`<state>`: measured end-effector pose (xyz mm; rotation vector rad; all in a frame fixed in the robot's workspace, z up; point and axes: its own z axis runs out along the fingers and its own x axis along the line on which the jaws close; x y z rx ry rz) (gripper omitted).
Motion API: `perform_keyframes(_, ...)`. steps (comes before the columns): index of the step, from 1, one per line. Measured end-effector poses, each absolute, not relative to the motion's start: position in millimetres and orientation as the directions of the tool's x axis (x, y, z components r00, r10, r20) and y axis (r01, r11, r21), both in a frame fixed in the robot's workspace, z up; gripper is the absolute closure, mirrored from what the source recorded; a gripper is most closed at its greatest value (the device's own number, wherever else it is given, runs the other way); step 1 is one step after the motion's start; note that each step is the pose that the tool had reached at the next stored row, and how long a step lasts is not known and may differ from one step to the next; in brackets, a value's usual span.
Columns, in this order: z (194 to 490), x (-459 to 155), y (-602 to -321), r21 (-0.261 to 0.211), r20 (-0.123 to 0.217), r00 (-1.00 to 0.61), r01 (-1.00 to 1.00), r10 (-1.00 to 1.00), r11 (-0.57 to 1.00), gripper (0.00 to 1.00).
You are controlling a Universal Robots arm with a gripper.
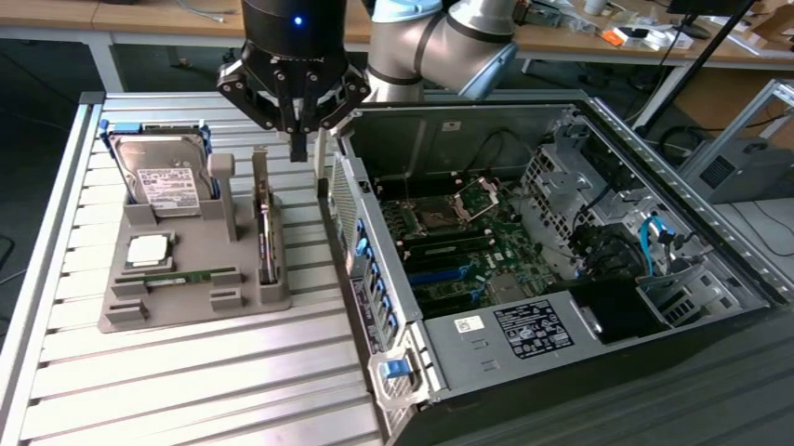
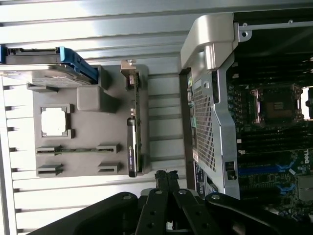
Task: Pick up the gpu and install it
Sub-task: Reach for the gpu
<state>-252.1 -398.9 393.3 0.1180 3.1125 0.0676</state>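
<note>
The gpu (image 1: 266, 228) stands edge-on in a slot of the grey holder tray (image 1: 186, 311), a thin dark card with a metal bracket at its far end. In the wrist view the gpu (image 2: 137, 122) runs along the tray's edge nearest the computer. My gripper (image 1: 297, 149) hangs above the table, beside the card's near end, between the tray and the open computer case (image 1: 372, 269). Its fingers are shut together with nothing between them. The wrist view has the gripper (image 2: 166, 175) tips pressed together over the ribbed table, beside the card's end.
The tray (image 2: 93, 122) also carries a hard drive (image 1: 167, 181) in a blue frame, a CPU (image 1: 149, 249) and a RAM stick (image 1: 186, 276). The case lies open with its motherboard (image 1: 459, 232) exposed. Ribbed table surface (image 1: 186, 390) extends in front of the tray.
</note>
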Motion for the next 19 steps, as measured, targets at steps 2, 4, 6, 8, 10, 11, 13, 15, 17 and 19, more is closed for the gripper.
perform_keyframes(2, 393.3, -253.2, -398.9, 0.044, -0.024, -0.997, 0.075, 0.076, 0.996, 0.90)
perform_keyframes(4, 393.3, -253.9, -398.9, 0.044, -0.024, -0.997, 0.075, 0.076, 0.996, 0.90)
perform_keyframes(6, 393.3, -254.8, -399.0, 0.044, -0.024, -0.997, 0.075, 0.076, 0.996, 0.90)
perform_keyframes(8, 393.3, -255.8, -398.9, 0.044, -0.024, -0.997, 0.075, 0.076, 0.996, 0.90)
perform_keyframes(10, 393.3, -256.9, -399.0, 0.044, -0.025, -0.997, 0.075, 0.076, 0.996, 0.90)
perform_keyframes(11, 393.3, -257.4, -398.9, 0.044, -0.024, -0.997, 0.075, 0.076, 0.996, 0.90)
perform_keyframes(13, 393.3, -258.4, -398.9, 0.044, -0.024, -0.997, 0.075, 0.076, 0.996, 0.90)
perform_keyframes(15, 393.3, -259.6, -398.9, 0.044, -0.024, -0.997, 0.075, 0.076, 0.996, 0.90)
perform_keyframes(17, 393.3, -261.0, -398.9, 0.044, -0.024, -0.997, 0.075, 0.076, 0.996, 0.90)
perform_keyframes(19, 393.3, -262.4, -398.9, 0.044, -0.024, -0.997, 0.075, 0.076, 0.996, 0.90)
